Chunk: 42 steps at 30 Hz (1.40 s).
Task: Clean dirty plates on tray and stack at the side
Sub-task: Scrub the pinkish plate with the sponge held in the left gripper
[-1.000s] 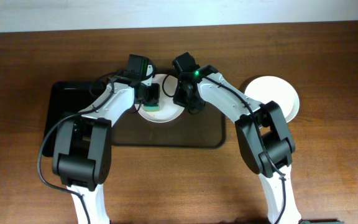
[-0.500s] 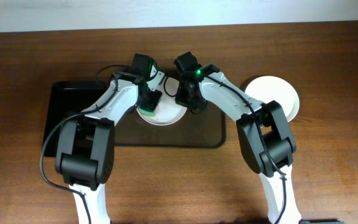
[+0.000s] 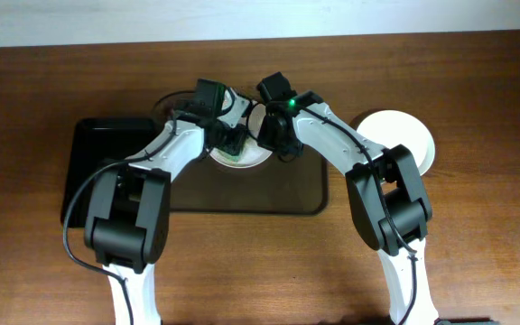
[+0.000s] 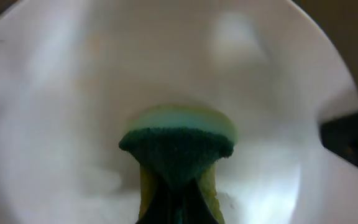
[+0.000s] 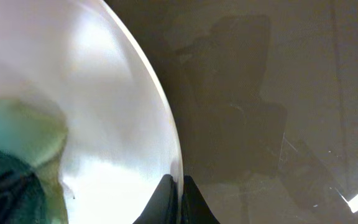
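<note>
A white plate [image 3: 253, 162] is held over the far edge of the dark brown tray [image 3: 242, 191]. My right gripper [image 3: 273, 144] is shut on the plate's right rim, and its fingers [image 5: 180, 194] pinch the edge of the plate [image 5: 104, 124]. My left gripper [image 3: 233, 147] is shut on a green-and-yellow sponge [image 4: 178, 146], which presses on the face of the plate [image 4: 73, 93]. The sponge also shows in the right wrist view [image 5: 17, 155]. Faint orange-brown smears show on the blurred plate face. Another white plate [image 3: 395, 140] lies on the table to the right of the tray.
A smaller black tray [image 3: 97, 162] lies to the left, partly under the brown tray's left end. The wooden table [image 3: 477, 235] surrounds both. The brown tray's surface [image 5: 278, 93] lies beneath the held plate.
My left gripper has moved the sponge to the right across the plate. The plate has shifted slightly towards the far side, and my right gripper has hardly moved.
</note>
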### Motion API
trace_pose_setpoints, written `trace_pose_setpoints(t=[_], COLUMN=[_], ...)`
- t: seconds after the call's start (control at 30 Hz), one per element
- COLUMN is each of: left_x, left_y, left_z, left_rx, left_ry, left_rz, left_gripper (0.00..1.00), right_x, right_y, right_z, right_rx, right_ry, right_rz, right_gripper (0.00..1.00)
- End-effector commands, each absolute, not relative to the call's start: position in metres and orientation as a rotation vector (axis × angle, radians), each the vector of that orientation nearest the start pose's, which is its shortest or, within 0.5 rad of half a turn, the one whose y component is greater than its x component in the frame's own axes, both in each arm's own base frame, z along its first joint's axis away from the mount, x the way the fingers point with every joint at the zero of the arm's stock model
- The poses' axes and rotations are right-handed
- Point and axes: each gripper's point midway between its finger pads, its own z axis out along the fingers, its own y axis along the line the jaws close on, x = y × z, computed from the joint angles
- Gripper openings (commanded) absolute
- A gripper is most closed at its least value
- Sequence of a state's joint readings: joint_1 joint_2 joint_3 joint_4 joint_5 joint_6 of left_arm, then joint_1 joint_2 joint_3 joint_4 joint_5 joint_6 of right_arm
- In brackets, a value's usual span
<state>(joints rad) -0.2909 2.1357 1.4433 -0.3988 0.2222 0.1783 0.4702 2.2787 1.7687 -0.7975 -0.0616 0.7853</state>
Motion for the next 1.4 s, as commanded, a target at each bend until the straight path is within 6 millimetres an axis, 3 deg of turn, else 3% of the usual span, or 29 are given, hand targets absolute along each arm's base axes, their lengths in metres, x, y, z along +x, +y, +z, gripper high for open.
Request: trace_pose_setpoints(t=[0.0,0.1,0.17,0.23,0.37,0.43,0.47,0.53,0.63,0.67,0.77,0.83,0.9,0.97,1.03,1.13,1.23,1.3,1.37], left_x=[0.479,0.481,0.466,0.464,0.512,0.519,0.513,0.484,0.427,0.422,0.421,0.414,0.41,0.412,0.416,0.426,0.433,0.467,0.516], left_y=[-0.133,-0.097,-0.077,-0.069,-0.066,-0.069,-0.068,-0.062,-0.058,-0.059,-0.103,-0.106,-0.101,-0.09,-0.083,-0.07,-0.086,-0.101,-0.12], left_z=[-0.029,-0.041,-0.046,-0.047,-0.022,-0.017,-0.021,-0.037,-0.048,-0.044,-0.023,-0.006,-0.005,-0.005,-0.002,-0.006,-0.038,-0.047,-0.032], left_rx=[0.414,0.172,0.004,-0.029,-0.11,-0.117,-0.109,-0.032,0.095,0.108,0.451,0.528,0.532,0.458,0.353,0.272,0.263,0.255,0.272], left_ry=[2.671,2.69,2.735,2.744,2.514,2.482,2.509,2.652,2.924,2.963,3.043,3.089,3.113,3.124,3.117,3.086,3.086,2.954,2.731], left_rz=[-0.022,0.216,0.338,0.362,0.35,0.333,0.346,0.398,0.439,0.44,0.082,-0.009,-0.049,-0.128,-0.317,-0.391,-0.43,-0.417,-0.413], left_gripper=[0.0,0.01,0.01,0.0,0.01,0.01,0.01,0.01,0.01,0.01,0.0,0.01,0.0,0.0,0.01,0.0,0.01,0.0,0.01], right_x=[0.425,0.425,0.425,0.424,0.424,0.424,0.424,0.424,0.424,0.424,0.424,0.424,0.424,0.424,0.427,0.421,0.42,0.42,0.42], right_y=[0.241,0.241,0.241,0.242,0.242,0.242,0.242,0.242,0.242,0.242,0.242,0.242,0.247,0.256,0.256,0.259,0.257,0.257,0.257], right_z=[-0.006,-0.006,-0.006,-0.006,-0.006,-0.006,-0.006,-0.006,-0.006,-0.006,-0.006,-0.006,-0.005,-0.001,0.001,-0.011,-0.013,-0.013,-0.013], right_rx=[0.413,0.401,0.401,0.401,0.396,0.397,0.396,0.396,0.396,0.396,0.396,0.396,0.356,0.294,0.243,0.249,0.258,0.258,0.258], right_ry=[2.973,2.974,2.974,2.975,2.977,2.977,2.977,2.977,2.977,2.977,2.977,2.977,2.987,3.015,3.02,3.014,3.016,3.016,3.017], right_rz=[0.279,0.279,0.279,0.281,0.283,0.282,0.282,0.282,0.283,0.282,0.282,0.283,0.329,0.5,0.665,0.829,0.838,0.838,0.838], right_gripper=[0.04,0.04,0.04,0.04,0.04,0.04,0.04,0.04,0.04,0.04,0.04,0.04,0.04,0.04,0.04,0.04,0.04,0.04,0.04])
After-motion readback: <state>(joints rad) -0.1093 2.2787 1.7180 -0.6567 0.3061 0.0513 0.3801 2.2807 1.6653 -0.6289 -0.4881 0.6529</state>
